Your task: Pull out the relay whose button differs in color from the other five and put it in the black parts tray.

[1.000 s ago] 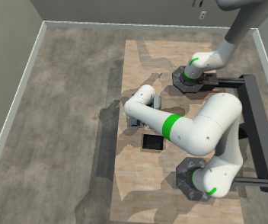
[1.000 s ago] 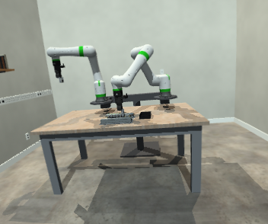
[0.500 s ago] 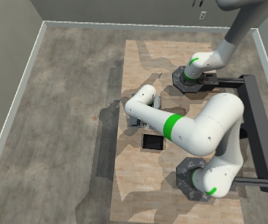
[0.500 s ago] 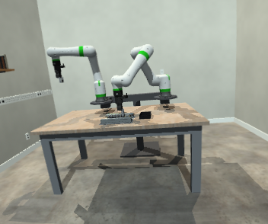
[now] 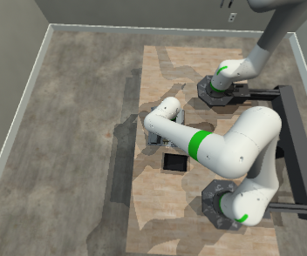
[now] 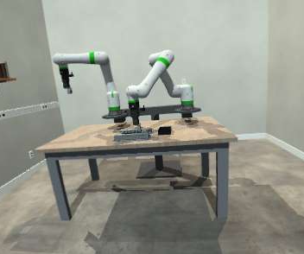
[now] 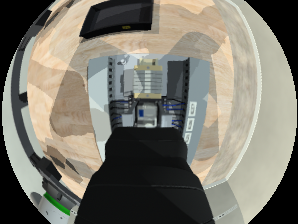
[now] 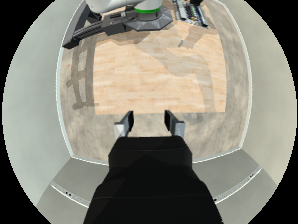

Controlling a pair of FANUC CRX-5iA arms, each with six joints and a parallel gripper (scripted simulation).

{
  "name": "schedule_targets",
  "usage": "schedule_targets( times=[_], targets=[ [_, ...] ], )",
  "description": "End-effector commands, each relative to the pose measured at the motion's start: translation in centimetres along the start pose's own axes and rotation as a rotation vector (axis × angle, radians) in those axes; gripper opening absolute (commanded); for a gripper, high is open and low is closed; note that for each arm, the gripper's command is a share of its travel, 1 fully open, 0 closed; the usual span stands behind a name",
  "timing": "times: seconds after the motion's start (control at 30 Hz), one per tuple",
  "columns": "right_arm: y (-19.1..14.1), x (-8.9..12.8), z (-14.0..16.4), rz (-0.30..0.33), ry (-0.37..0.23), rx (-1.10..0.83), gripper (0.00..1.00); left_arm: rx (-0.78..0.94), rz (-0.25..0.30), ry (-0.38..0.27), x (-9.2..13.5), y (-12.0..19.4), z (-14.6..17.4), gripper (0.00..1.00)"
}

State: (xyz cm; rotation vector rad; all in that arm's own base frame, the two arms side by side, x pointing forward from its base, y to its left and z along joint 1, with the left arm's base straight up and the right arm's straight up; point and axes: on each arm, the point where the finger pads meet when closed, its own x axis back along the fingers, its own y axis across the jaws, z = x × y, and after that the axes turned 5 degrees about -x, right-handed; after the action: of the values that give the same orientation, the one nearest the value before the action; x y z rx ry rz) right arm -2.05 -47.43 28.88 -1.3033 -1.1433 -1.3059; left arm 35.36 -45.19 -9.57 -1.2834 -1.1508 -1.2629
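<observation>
The left tool (image 6: 135, 123) (image 7: 147, 108) (image 8: 197, 2) is closed on the blue-buttoned relay (image 7: 148, 115), which sits at centre frame in the left wrist view, directly beneath that tool in the panel (image 5: 154, 138) (image 6: 131, 137) (image 7: 98, 95) (image 8: 204, 20). The black tray (image 5: 175, 170) (image 6: 164, 130) (image 7: 117, 31) lies beyond, upper left; the left arm is nearer, so I'd expect a straight lift, then that way.

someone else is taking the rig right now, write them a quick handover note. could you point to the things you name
Left gripper (image 6: 135, 124): shut on a clear-cased relay with a blue button (image 7: 147, 114), over the grey relay panel (image 7: 98, 100).
Right gripper (image 6: 68, 90) (image 8: 149, 119): open, empty, raised away from the panel.
Black rectangular parts tray (image 5: 174, 162) (image 6: 165, 130) (image 7: 117, 20): on the table beside the panel, no relay in it.
Done: relay gripped.
Left: confirm its button is the odd colour, pull it, tray it, keep panel flat.
</observation>
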Motion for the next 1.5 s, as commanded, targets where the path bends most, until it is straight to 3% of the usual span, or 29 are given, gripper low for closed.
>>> schedule_targets(
  times=[0.0, 1.47],
  targets=[
    [-0.01, 0.09, -0.03, 0.000, -0.002, 0.000, 1.00, 0.000, -0.013, -0.001, 0.11, 0.02, -0.07, 0.00],
    [-0.01, 0.09, -0.03, 0.000, -0.002, 0.000, 1.00, 0.000, -0.074, 0.005, 0.14, -0.16, -0.08, 0.00]
  ],
)
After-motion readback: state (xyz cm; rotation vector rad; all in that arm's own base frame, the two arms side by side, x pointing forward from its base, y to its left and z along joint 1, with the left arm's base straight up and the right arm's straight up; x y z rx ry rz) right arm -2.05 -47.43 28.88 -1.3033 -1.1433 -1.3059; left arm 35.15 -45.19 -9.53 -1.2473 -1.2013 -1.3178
